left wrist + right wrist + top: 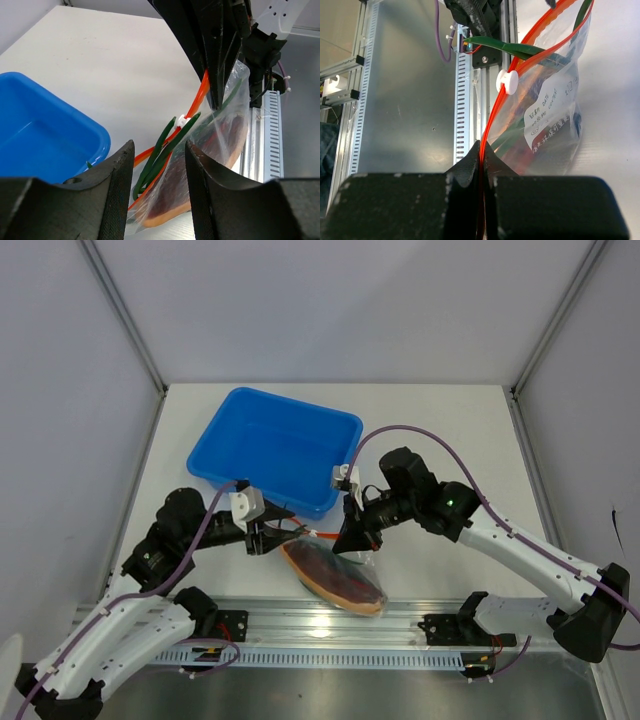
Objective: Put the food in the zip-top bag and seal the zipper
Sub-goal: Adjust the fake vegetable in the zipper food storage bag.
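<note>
Left arm [120,610]: bent, reaching inward over the worktop.
Left pincer [160,150]: jaws apart.
Right arm [530,550]: stretched leftward.
Right pincer [481,150]: jaws pressed together, pinching the zipper [492,117].

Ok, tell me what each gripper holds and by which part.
The right gripper pinches the zip-top bag by its zipper strip, near one end. The left gripper has its jaws apart, clamping nothing.

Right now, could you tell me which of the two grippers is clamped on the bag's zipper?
The right gripper: its jaws are shut on the orange-red zipper, whereas the left gripper has its jaws standing apart, gripping nothing.
</note>
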